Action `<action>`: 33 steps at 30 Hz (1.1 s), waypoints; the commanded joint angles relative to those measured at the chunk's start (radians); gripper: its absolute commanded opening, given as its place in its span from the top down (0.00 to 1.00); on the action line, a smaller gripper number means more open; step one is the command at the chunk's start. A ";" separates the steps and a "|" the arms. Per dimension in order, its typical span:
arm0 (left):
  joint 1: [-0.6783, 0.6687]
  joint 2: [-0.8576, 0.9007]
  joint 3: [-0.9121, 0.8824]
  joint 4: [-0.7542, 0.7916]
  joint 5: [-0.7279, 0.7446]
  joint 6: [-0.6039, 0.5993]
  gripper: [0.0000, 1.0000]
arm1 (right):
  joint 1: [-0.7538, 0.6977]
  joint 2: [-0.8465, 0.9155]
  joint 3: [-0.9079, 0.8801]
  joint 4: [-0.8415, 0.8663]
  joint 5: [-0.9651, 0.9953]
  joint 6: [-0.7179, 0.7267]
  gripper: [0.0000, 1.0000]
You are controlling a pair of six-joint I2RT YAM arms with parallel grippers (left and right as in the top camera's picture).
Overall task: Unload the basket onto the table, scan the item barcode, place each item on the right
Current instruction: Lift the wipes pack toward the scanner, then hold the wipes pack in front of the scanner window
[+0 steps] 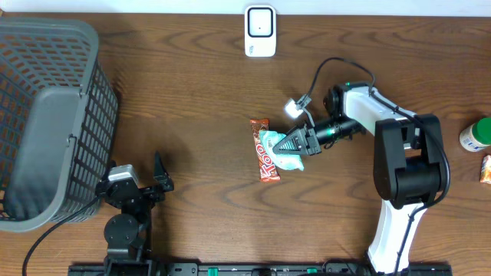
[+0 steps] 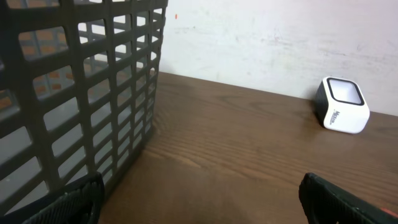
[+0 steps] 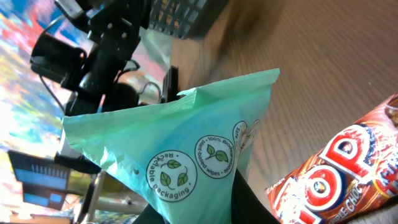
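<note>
Mint-green plastic pouch with leaf-logo roundels is just right of table centre, pinched at one edge between the nearly closed fingers of the right gripper. It looks light, thin and floppy, so a hold along a sealed edge, clear of any barcode, suits it. A red chocolate-bar wrapper lies on the table below it. The left gripper waits at 8 o'clock with its fingers spread wide. The white box scanner stands well apart at 12 o'clock.
</note>
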 commanded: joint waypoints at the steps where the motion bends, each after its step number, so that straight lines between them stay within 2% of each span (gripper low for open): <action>1: 0.003 -0.001 -0.019 -0.035 -0.006 -0.013 0.00 | 0.023 -0.074 0.135 -0.051 0.081 0.080 0.99; 3: 0.003 -0.001 -0.019 -0.034 -0.006 -0.013 0.00 | 0.042 -0.085 0.214 -0.018 0.206 0.267 0.99; 5: 0.003 -0.001 -0.019 -0.034 -0.006 -0.013 0.00 | 0.069 -0.086 0.290 0.088 0.436 0.560 0.99; 7: 0.003 -0.001 -0.019 -0.034 -0.006 -0.013 0.00 | 0.105 -0.086 0.345 0.196 0.752 0.837 0.99; 8: 0.003 -0.001 -0.019 -0.034 -0.006 -0.013 0.00 | 0.127 -0.086 0.373 0.230 0.904 0.900 0.99; 10: 0.003 -0.001 -0.019 -0.034 -0.006 -0.013 0.00 | 0.167 -0.085 0.419 0.278 1.086 0.922 0.99; 17: 0.003 -0.001 -0.019 -0.034 -0.006 -0.013 0.00 | 0.255 -0.071 0.454 0.535 1.429 0.950 0.99; 26: 0.003 -0.001 -0.019 -0.035 -0.006 -0.013 0.00 | 0.262 0.042 0.502 0.815 1.606 0.925 0.99; 33: 0.003 -0.001 -0.019 -0.034 -0.006 -0.013 0.00 | 0.263 0.266 0.774 0.864 1.742 0.856 0.99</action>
